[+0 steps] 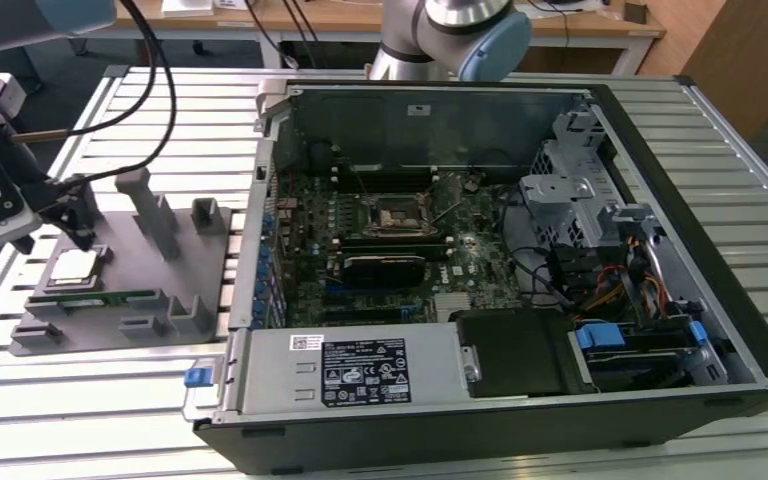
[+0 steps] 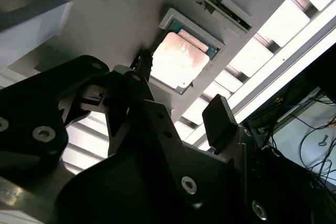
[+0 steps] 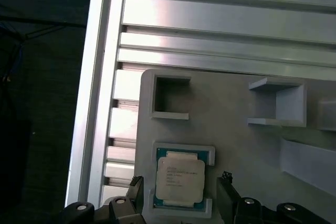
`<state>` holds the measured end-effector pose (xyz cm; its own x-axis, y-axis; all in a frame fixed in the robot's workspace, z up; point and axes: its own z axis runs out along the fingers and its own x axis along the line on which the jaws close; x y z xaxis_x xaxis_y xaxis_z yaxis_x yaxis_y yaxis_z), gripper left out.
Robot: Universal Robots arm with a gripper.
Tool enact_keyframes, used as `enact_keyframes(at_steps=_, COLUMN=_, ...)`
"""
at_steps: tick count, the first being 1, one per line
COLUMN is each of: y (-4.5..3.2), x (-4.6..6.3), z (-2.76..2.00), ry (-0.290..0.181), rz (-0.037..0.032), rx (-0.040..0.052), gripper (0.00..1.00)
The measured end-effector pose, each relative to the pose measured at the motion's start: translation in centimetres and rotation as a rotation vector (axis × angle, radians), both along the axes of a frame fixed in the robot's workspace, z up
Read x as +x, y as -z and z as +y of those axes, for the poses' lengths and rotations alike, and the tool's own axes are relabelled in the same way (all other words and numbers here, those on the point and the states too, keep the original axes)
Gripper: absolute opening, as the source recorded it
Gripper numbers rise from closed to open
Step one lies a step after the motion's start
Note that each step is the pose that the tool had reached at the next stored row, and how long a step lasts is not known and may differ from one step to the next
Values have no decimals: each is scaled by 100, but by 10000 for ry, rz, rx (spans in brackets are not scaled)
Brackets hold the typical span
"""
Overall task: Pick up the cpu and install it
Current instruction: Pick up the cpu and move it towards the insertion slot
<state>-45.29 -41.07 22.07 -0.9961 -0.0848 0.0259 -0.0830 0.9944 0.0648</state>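
Fingers [image 3: 135,191] of the gripper [image 1: 53,238] stand spread apart with nothing between the pads, so I read the pincer as open and empty. It hangs over the grey holder plate [image 1: 131,250], at the end of the plate toward the exterior view's left. The cpu [image 1: 75,266] lies flat in its framed pocket [image 3: 209,153] on that plate, silver top facing up. In the first wrist view the cpu [image 3: 179,179] sits squarely between the two black fingers, one on each side of the pocket's frame, and I can see a clear strip of grey plate between each finger and the chip's edge. The second wrist view agrees: the cpu [image 2: 178,59] shines in its recess beyond the fingertips, which flank it without touching it. I cannot tell from any of the pictures how far above the plate the tips hang. On the same plate, just beside the cpu on the side nearer the exterior camera, a long green memory stick [image 1: 97,298] rests in its own slot. The holder plate lies on the slatted metal table [image 1: 157,100]. An opened computer case [image 1: 744,300] stands beside the plate on the exterior view's right. Inside the case the motherboard socket [image 1: 391,215] sits bare, well apart from the plate.
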Motion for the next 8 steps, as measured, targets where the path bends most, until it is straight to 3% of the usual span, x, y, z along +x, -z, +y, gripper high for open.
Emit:
enact_keyframes(at_steps=5, y=47, x=-1, z=0, ry=2, rz=0, rx=-20, gripper=66)
enact_keyframes(at_steps=8, y=73, x=-1, z=0, ry=6, rz=-4, rx=-155, gripper=66)
